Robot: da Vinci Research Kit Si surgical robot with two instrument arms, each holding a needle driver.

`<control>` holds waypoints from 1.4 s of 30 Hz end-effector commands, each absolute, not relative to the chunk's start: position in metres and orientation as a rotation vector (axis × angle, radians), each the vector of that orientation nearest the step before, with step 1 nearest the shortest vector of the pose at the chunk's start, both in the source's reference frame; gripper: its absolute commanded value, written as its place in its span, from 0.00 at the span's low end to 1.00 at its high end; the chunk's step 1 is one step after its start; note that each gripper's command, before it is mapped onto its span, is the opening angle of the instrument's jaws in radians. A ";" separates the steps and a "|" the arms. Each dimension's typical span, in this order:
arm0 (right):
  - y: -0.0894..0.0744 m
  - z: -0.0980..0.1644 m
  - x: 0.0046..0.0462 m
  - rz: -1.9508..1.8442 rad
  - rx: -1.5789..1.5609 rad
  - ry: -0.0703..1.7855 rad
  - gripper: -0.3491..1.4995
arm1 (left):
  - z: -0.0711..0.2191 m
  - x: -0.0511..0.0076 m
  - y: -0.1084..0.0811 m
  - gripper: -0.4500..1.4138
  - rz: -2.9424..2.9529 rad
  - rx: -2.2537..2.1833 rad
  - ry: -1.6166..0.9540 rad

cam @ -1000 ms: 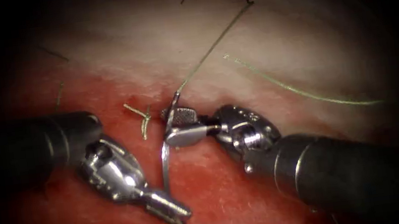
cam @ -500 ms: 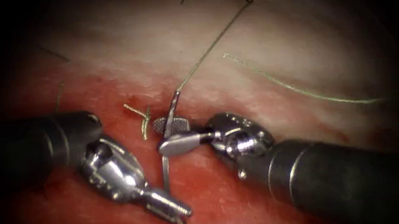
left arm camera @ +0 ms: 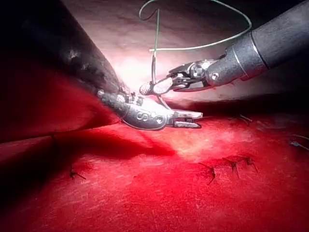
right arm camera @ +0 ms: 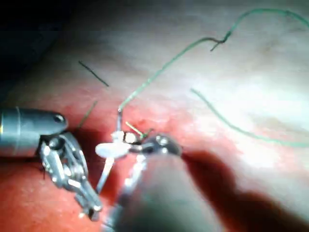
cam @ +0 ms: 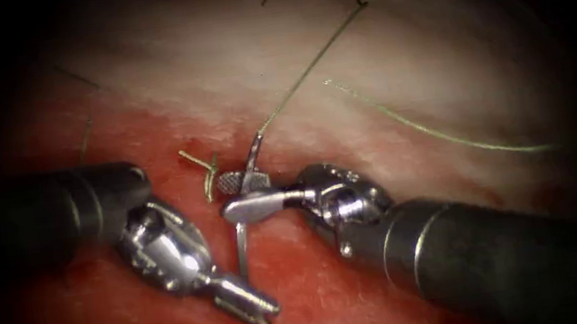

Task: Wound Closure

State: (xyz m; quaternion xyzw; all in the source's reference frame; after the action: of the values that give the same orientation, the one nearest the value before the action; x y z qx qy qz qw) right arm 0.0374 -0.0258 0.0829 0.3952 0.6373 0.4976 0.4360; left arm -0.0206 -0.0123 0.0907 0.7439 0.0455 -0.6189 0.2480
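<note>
Needle (cam: 245,197) in right gripper (cam: 243,195), over red-stained tissue (cam: 333,289).

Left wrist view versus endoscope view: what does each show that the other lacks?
Left wrist view: dark stitches in the red tissue. Endoscope view: cut ends of thread left of the needle. Both: the right hand open around the needle near its tail, thread trailing from it, the left hand open and empty; whether the tip is in tissue, I cannot tell.
</note>
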 end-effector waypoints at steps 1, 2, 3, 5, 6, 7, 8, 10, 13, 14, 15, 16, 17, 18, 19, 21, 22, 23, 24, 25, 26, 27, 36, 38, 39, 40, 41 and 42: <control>-0.026 0.083 0.0383 1.209 1.005 1.583 0.00 | 0.091 -0.0210 -0.012 0.00 -1.685 2.028 0.124; -0.026 0.083 0.0384 1.197 1.013 1.567 0.00 | 0.091 -0.0211 -0.012 0.00 -1.685 2.028 0.124; -0.026 0.083 0.0384 1.197 1.013 1.567 0.00 | 0.091 -0.0211 -0.012 0.00 -1.685 2.028 0.124; -0.026 0.083 0.0383 1.205 1.000 1.552 0.00 | 0.091 -0.0210 -0.012 0.00 -1.696 2.024 0.117; -0.026 0.083 0.0381 1.205 1.001 1.551 0.00 | 0.091 -0.0209 -0.012 0.30 -1.742 2.018 0.112; -0.026 0.083 0.0377 1.207 1.001 1.547 0.00 | 0.091 -0.0208 -0.011 0.54 -1.845 2.044 0.191; -0.026 0.083 0.0375 1.201 0.990 1.549 0.00 | 0.091 -0.0207 -0.011 0.61 -1.909 2.047 0.227; -0.026 0.083 0.0368 1.193 0.966 1.562 0.00 | 0.091 -0.0205 -0.011 0.69 -1.993 2.043 0.251; -0.025 0.083 0.0353 1.190 0.898 1.590 0.00 | 0.090 -0.0203 -0.011 0.84 -2.114 2.057 0.346; -0.024 0.083 0.0345 1.192 0.865 1.602 0.00 | 0.090 -0.0203 -0.011 0.88 -2.156 2.055 0.356; -0.024 0.083 0.0342 1.193 0.847 1.607 0.00 | 0.090 -0.0203 -0.011 0.88 -2.186 2.050 0.354; -0.024 0.083 0.0339 1.193 0.832 1.613 0.00 | 0.090 -0.0203 -0.011 0.88 -2.209 2.048 0.358; -0.024 0.083 0.0336 1.191 0.817 1.615 0.00 | 0.090 -0.0204 -0.011 0.88 -2.231 2.047 0.363; -0.024 0.083 0.0331 1.183 0.782 1.619 0.00 | 0.090 -0.0203 -0.011 0.88 -2.248 2.045 0.366; -0.024 0.083 0.0327 1.175 0.756 1.622 0.00 | 0.090 -0.0203 -0.011 0.87 -2.258 2.043 0.363; -0.023 0.083 0.0307 1.157 0.632 1.631 0.00 | 0.090 -0.0202 -0.011 0.79 -2.302 2.032 0.352; -0.022 0.082 0.0293 1.124 0.542 1.632 0.00 | 0.090 -0.0201 -0.011 0.71 -2.376 2.027 0.367; -0.022 0.082 0.0283 1.098 0.469 1.630 0.00 | 0.091 -0.0201 -0.011 0.71 -2.455 2.037 0.410; -0.021 0.082 0.0276 1.080 0.424 1.627 0.00 | 0.091 -0.0202 -0.011 0.67 -2.513 2.036 0.426; -0.021 0.082 0.0268 1.053 0.369 1.624 0.00 | 0.091 -0.0203 -0.010 0.60 -2.560 2.024 0.406; -0.021 0.082 0.0264 1.031 0.335 1.622 0.00 | 0.091 -0.0204 -0.010 0.51 -2.610 2.006 0.377; -0.020 0.081 0.0251 1.005 0.269 1.611 0.00 | 0.092 -0.0207 -0.010 0.44 -2.669 1.986 0.350; -0.018 0.084 0.0236 0.795 0.009 1.642 0.00 | 0.099 -0.0233 -0.008 0.26 -2.943 1.765 0.301; -0.018 0.084 0.0241 0.780 -0.011 1.640 0.00 | 0.100 -0.0235 -0.008 0.26 -2.970 1.713 0.311; -0.018 0.084 0.0245 0.764 -0.034 1.635 0.00 | 0.101 -0.0236 -0.008 0.26 -2.987 1.683 0.318; -0.018 0.084 0.0249 0.743 -0.049 1.622 0.00 | 0.101 -0.0238 -0.008 0.26 -3.000 1.663 0.323; -0.018 0.084 0.0258 0.711 -0.072 1.598 0.00 | 0.102 -0.0241 -0.009 0.26 -3.021 1.621 0.329; -0.018 0.084 0.0262 0.684 -0.101 1.589 0.00 | 0.103 -0.0243 -0.009 0.26 -3.026 1.609 0.326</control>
State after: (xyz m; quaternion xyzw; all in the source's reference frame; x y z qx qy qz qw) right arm 0.0263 -0.0185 0.0833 -0.0654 0.6931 0.2795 0.6613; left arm -0.0241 -0.0090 0.1029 0.4542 0.0939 -0.8725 -0.1536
